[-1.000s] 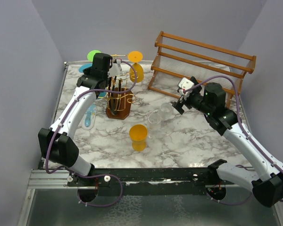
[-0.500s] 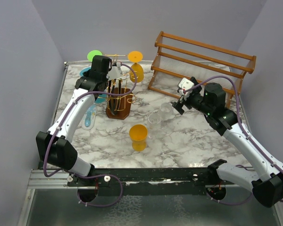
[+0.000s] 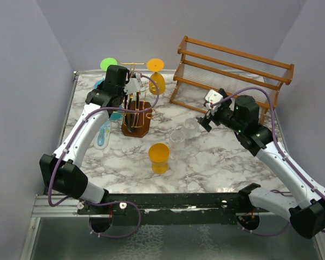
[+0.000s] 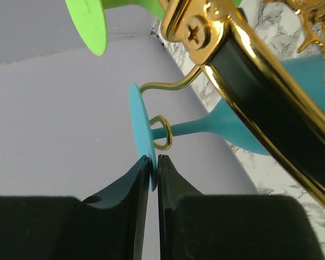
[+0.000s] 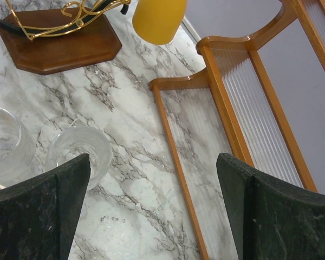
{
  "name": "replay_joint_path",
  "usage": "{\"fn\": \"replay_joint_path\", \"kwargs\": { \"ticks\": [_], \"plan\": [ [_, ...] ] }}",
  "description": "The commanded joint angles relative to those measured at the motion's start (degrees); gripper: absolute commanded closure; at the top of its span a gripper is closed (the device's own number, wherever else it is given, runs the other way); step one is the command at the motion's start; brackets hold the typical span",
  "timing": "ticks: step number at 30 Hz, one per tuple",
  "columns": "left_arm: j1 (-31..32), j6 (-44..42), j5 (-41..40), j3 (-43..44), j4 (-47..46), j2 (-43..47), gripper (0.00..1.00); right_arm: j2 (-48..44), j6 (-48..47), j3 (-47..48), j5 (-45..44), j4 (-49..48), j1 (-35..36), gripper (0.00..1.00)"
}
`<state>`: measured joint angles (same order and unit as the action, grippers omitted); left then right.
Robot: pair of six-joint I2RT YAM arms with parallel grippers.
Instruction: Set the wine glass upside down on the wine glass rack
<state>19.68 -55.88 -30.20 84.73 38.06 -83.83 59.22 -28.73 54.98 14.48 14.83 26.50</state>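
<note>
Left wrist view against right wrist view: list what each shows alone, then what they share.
Left wrist only: the left gripper pinching the foot of the teal wine glass, and a green glass foot. Right wrist only: the open right gripper, two clear glasses, an orange glass, the wooden slatted rack. Both: the wine glass rack and marble table.

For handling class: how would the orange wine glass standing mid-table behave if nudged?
The orange wine glass stands on a small foot with a wide bowl, so probably tips easily. It looks like coloured plastic: likely light, not brittle.
</note>
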Motion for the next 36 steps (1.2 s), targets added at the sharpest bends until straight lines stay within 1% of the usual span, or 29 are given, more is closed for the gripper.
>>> {"fn": "replay_joint_path", "kwargs": {
  "ticks": [1, 12, 17, 20, 23, 27, 31, 35, 36],
  "plan": [
    [0.65, 1.96, 3.53, 0.76, 1.18, 1.43, 0.83, -1.23, 0.76, -0.44, 1.16, -2.15, -0.4, 0.0],
    [1.19, 3.6, 6.96, 1.42, 4.46, 2.35, 0.7, -0.52, -0.52, 0.94, 1.68, -0.84, -0.5, 0.0],
    [1.37, 4.05, 8.62, 1.99, 6.4, 3.66, 0.62, 1.45, -3.52, 4.19, 7.6, 4.24, -0.4, 0.0],
    [1.4, 4.28, 9.74, 2.34, 7.29, 4.96, 0.53, 3.7, -4.29, 7.08, 12.03, 8.3, -0.34, 0.0],
    [1.46, 4.74, 11.11, 2.82, 7.7, 6.59, 0.44, 5.94, -5.94, 10.11, 16.4, 13.89, -0.18, 0.03],
    [1.41, 6.37, 13.34, 3.32, 7.25, 9.37, 0.31, 7.03, -7.97, 12.44, 21.83, 18.22, 0.47, 0.04],
    [1.41, 11.42, 15.67, 3.19, 3.76, 12.22, 0.17, 9.03, -8.31, 15.7, 25.73, 20.86, 1.72, 0.05],
    [1.33, 18.8, 16.85, 2.64, -0.99, 14.94, 0.01, 11.43, -8.5, 18.74, 26.29, 22.6, 5.5, 0.07],
    [1.15, 20.79, 17.04, 2.8, -1.85, 15.22, 0.01, 12.04, -8.84, 19.41, 25.99, 23.2, 7.13, 0.07]
  ]
}}
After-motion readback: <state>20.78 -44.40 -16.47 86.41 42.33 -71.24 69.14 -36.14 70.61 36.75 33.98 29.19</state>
